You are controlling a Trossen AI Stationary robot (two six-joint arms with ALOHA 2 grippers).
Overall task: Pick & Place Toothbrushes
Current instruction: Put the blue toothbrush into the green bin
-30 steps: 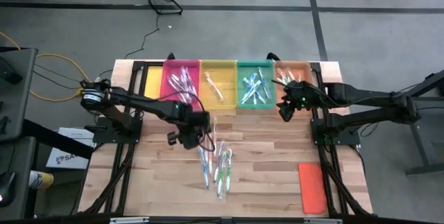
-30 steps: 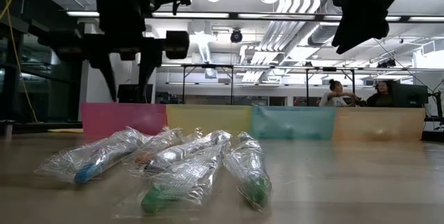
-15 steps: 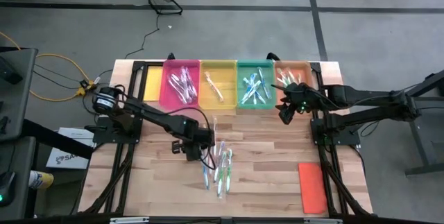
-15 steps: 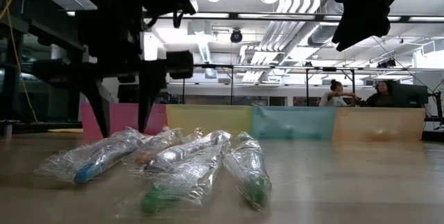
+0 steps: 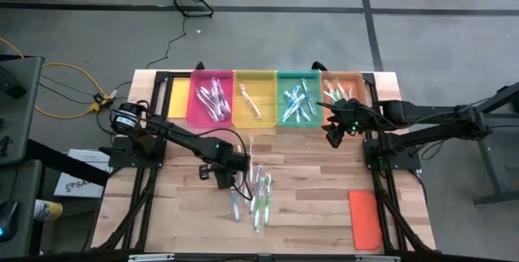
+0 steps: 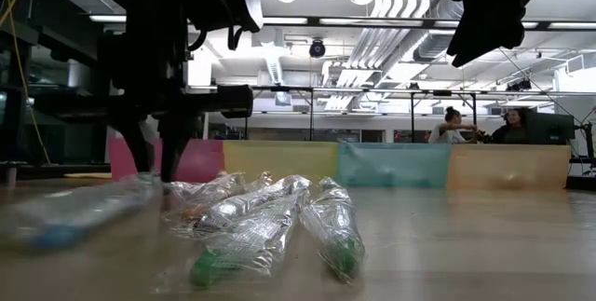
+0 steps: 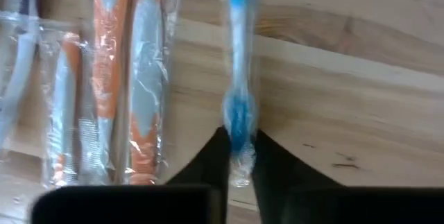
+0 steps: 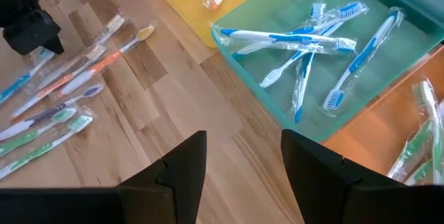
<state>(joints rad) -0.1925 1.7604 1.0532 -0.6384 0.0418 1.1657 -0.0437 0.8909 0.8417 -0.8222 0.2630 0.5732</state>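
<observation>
Left pincer down at the 9 o'clock edge of the loose pile at centre of the surface. Left wrist view: fingers nearly closed on the end of a wrapped blue brush; neighbouring orange brushes lie alongside, untouched. High view cannot resolve this grip (arm covers it). Low view: same pincer stands at the surface behind a blurred wrapped brush, with green-handled ones in front.

Right pincer hovers off the 6 o'clock side of the green tray and orange tray. Right wrist view: fingers spread wide, holding nothing; blue brushes in the green tray visible beyond.

High view only: pink tray and yellow tray also hold brushes; orange lid lies flat at 4 o'clock.

Low view only: two people seated in the room behind.
</observation>
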